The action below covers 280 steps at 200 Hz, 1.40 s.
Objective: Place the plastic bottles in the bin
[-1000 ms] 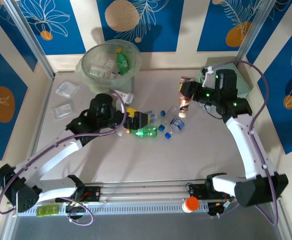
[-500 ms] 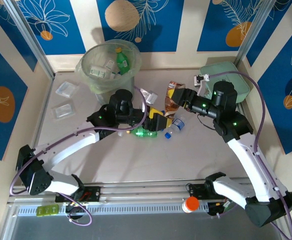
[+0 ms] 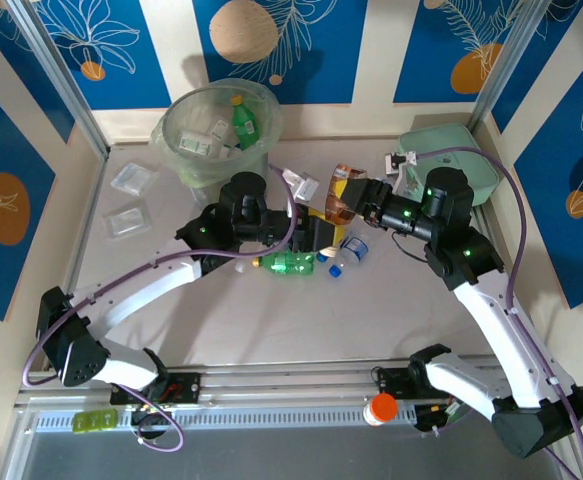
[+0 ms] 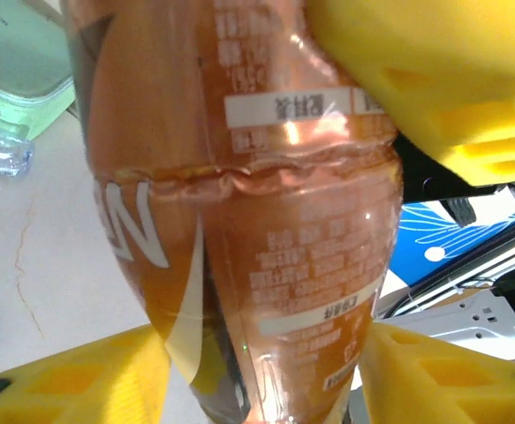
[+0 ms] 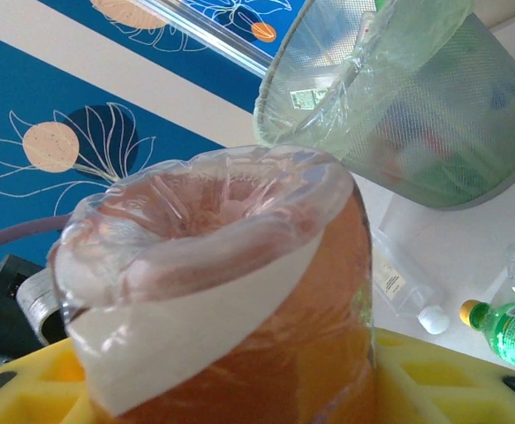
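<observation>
Orange-brown bottle (image 3: 343, 195) aloft near desk (image 3: 271, 310) centre; gripped by right fingers (image 5: 434, 371) and left fingers (image 4: 63, 380) alike, both closed snug; likely a hand-off, bin (image 3: 199, 168) away at eleven o'clock, leftward.

Left arm (image 3: 151, 285): stretched forward and right.
Left gripper (image 4: 257, 380): closed on bottle (image 4: 266, 221).
Right arm (image 3: 491, 300): raised, wrist turned left.
Right gripper (image 5: 230, 389): clamps same bottle.
</observation>
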Each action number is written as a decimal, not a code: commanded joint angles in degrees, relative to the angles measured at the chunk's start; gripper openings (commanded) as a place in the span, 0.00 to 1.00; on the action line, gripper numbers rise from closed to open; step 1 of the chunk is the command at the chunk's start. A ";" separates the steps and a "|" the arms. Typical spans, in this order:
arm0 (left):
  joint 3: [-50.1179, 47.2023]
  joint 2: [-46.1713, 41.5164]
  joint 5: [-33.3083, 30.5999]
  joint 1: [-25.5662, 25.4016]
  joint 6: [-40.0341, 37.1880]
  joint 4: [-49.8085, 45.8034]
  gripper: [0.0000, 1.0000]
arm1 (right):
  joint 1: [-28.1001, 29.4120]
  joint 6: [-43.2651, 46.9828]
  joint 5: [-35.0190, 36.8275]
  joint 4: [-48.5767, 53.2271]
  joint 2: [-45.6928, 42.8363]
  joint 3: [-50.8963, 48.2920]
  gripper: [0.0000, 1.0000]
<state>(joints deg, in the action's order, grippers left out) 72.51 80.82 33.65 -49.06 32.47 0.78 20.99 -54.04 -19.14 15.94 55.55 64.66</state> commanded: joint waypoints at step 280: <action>40.01 19.48 -26.80 31.01 36.66 -33.09 0.20 | -7.63 10.81 13.87 22.44 -5.97 7.01 0.99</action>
<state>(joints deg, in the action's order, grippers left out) 106.76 96.03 8.21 -20.56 61.23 -28.40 13.78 -44.29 -7.22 36.88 49.71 72.77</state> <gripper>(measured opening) 0.310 0.990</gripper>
